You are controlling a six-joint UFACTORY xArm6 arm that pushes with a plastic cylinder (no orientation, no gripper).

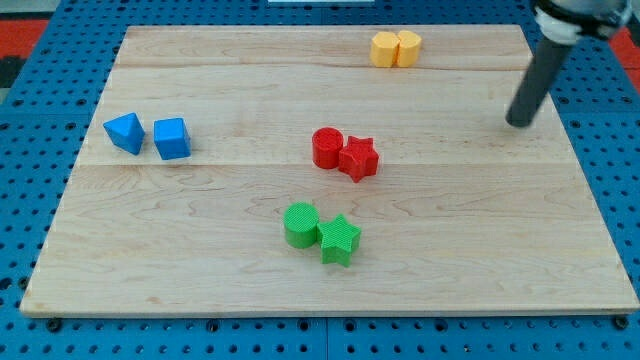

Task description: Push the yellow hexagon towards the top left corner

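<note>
The yellow hexagon sits near the view's top edge of the wooden board, right of centre. A second yellow block touches its right side; its shape is unclear. My tip rests on the board near the view's right edge. It is well to the right of both yellow blocks and lower in the view, touching no block.
A red cylinder and red star touch at the board's middle. A green cylinder and green star touch below them. Two blue blocks, one wedge-like and one cube-like, sit at the left. The wooden board lies on a blue pegboard.
</note>
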